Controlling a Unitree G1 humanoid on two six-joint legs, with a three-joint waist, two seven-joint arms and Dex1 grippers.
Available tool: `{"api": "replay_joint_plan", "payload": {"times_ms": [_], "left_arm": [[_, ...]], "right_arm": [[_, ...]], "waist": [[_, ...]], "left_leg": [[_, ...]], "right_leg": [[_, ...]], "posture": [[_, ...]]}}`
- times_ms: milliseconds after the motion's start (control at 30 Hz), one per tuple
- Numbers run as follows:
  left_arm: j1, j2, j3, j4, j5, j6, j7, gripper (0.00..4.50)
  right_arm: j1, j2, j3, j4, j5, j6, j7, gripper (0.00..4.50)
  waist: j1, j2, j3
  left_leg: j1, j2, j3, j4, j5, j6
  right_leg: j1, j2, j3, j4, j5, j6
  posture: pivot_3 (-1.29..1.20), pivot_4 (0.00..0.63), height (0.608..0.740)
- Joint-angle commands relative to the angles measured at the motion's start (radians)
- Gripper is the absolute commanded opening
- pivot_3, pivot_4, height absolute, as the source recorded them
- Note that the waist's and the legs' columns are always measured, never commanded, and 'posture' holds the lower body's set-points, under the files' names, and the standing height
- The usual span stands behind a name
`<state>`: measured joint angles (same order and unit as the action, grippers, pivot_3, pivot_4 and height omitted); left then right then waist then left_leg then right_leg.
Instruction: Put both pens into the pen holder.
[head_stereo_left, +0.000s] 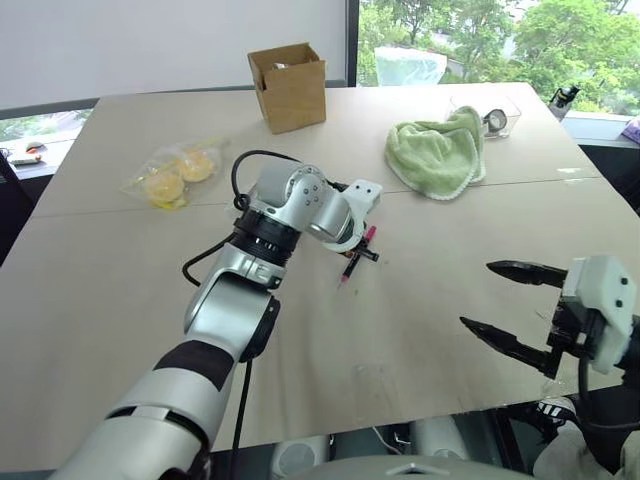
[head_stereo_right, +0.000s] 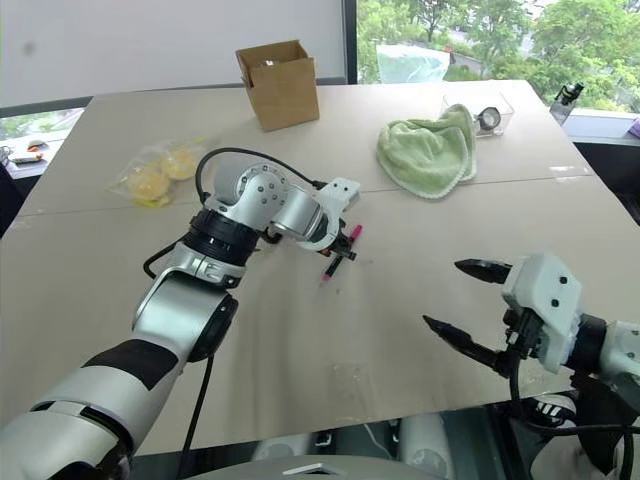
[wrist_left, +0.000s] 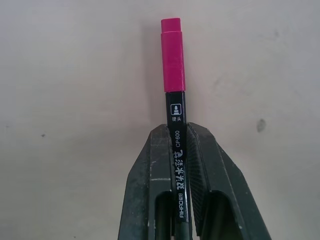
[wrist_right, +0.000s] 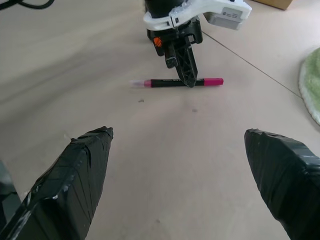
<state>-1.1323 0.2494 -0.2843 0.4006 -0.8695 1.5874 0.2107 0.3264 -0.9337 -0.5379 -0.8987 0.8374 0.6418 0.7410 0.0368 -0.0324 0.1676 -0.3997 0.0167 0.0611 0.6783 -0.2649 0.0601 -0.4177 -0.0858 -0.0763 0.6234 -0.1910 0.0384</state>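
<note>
From the left eye view, a brown cardboard box (head_stereo_left: 288, 86) stands open near the far edge of the table (head_stereo_left: 120, 300); something pale shows at its mouth, too small to identify. A clear plastic bag (head_stereo_left: 178, 173) with yellow items inside lies to the left of the box. A green towel (head_stereo_left: 438, 152) is heaped on the right, and just behind it sits a small clear container (head_stereo_left: 497, 117) holding a round dark-rimmed object. The left gripper (head_stereo_left: 357, 252) points steeply down at mid-table, clamped on the pink-capped pen (head_stereo_left: 358, 254), which lies on the tabletop. The right gripper (head_stereo_left: 505, 301) hovers near the table's front right edge, well apart from the pen, its two black fingers spread wide with nothing between them.

The right eye view shows the same layout: box at the back, towel and clear container to the right, left gripper down on the pen, right gripper spread and empty.

In the left wrist view, the two dark fingers (wrist_left: 150, 185) are closed tight against the black barrel, with the pink cap projecting beyond the tips over bare table.

In the right wrist view, the two taped fingers (wrist_right: 75, 170) stand far apart and empty. Beyond them the pen lies flat on the table, pinched near its middle by the left gripper, with the towel's edge off to one side.
</note>
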Motion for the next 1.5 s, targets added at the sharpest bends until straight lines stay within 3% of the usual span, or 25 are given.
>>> {"api": "replay_joint_plan", "payload": {"times_ms": [33,200,300,367,433,567,767,933,967,1300,1500], "left_arm": [[0.026,0.006,-0.023,-0.02,-0.052,0.027,0.018,0.05],[0.023,0.055,-0.022,-0.07,-0.136,0.027,0.029,0.05],[-0.004,0.103,0.004,-0.115,-0.274,0.027,-0.054,0.05],[-0.009,0.126,0.079,-0.199,-0.376,0.027,-0.147,0.05],[0.035,0.138,0.172,-0.354,-0.378,-0.046,-0.249,0.05],[0.139,0.194,0.227,-0.58,-0.25,-0.295,-0.429,0.05],[0.321,0.37,0.173,-0.801,0.19,-0.882,-0.715,0.05],[0.497,0.468,0.241,-0.868,0.142,-0.898,-0.893,0.05],[0.531,0.494,0.252,-0.847,0.201,-0.959,-0.915,0.05],[0.572,0.497,0.249,-0.757,0.723,-1.423,-0.766,0.05],[0.663,0.443,0.229,-0.747,0.862,-1.563,-0.722,0.05]], "right_arm": [[0.002,0.0,-0.044,0.007,-0.008,-0.034,0.044,4.5],[0.011,0.008,-0.047,0.013,-0.01,-0.039,0.067,4.5],[0.009,0.015,-0.052,0.012,0.001,-0.037,0.067,4.5],[0.006,0.02,-0.056,0.011,0.012,-0.033,0.064,4.5],[-0.006,0.027,-0.048,0.01,0.019,-0.034,0.053,4.5],[-0.091,0.06,-0.04,0.03,0.097,-0.036,-0.018,4.5],[-0.292,0.08,-0.016,0.109,0.264,-0.018,-0.141,4.5],[-0.35,0.065,0.029,0.133,0.27,-0.01,-0.151,4.5],[-0.36,0.061,0.044,0.143,0.26,-0.011,-0.14,4.5],[-0.424,0.067,0.117,0.204,0.213,-0.03,-0.091,4.5],[-0.437,0.082,0.144,0.206,0.203,-0.031,-0.088,4.5]], "waist": [[0.001,0.0,0.0],[0.0,0.0,0.0],[0.001,0.0,0.0],[0.001,0.0,0.001],[0.001,0.0,0.001],[-0.003,0.001,0.001],[-0.007,0.002,0.002],[0.0,0.003,0.001],[0.003,0.003,0.001],[0.004,0.003,0.002],[0.003,0.003,0.002]], "left_leg": [[0.0,0.0,0.0,0.0,0.0,0.0],[0.0,0.0,-0.001,0.0,0.0,0.0],[0.0,0.0,-0.001,0.0,0.0,0.0],[-0.001,0.0,-0.001,0.0,0.0,0.0],[-0.003,0.0,-0.001,0.0,0.002,-0.004],[-0.001,-0.001,0.0,0.0,0.003,-0.005],[0.001,0.0,0.001,0.0,0.003,-0.005],[0.001,0.0,0.002,-0.001,0.0,0.0],[0.0,0.0,0.002,-0.001,0.0,0.0],[0.0,-0.001,0.003,0.0,-0.002,0.003],[-0.001,0.0,0.004,0.0,-0.002,0.003]], "right_leg": [[0.0,0.0,0.0,0.0,0.0,0.0],[0.0,0.0,0.0,0.0,0.0,0.0],[0.0,0.0,0.0,0.0,0.0,0.0],[-0.001,-0.001,-0.001,0.0,0.0,-0.001],[-0.002,-0.001,-0.001,0.0,0.0,-0.001],[-0.001,-0.002,0.001,0.0,0.0,-0.008],[0.0,-0.001,0.002,0.0,0.001,-0.01],[-0.001,-0.002,0.004,0.0,0.001,-0.01],[-0.001,-0.001,0.003,-0.001,0.001,-0.01],[0.0,-0.001,0.001,-0.002,0.001,-0.009],[-0.001,0.0,0.002,-0.002,0.002,-0.006]], "posture": [[0.0,0.15,0.74],[0.0,0.15,0.74],[0.0,0.15,0.74],[0.0,0.15,0.74],[0.0,0.15,0.74],[0.0,0.15,0.74],[0.0,0.15,0.74],[0.0,0.15,0.74],[0.0,0.15,0.74],[0.0,0.15,0.74],[0.0,0.15,0.74]]}}
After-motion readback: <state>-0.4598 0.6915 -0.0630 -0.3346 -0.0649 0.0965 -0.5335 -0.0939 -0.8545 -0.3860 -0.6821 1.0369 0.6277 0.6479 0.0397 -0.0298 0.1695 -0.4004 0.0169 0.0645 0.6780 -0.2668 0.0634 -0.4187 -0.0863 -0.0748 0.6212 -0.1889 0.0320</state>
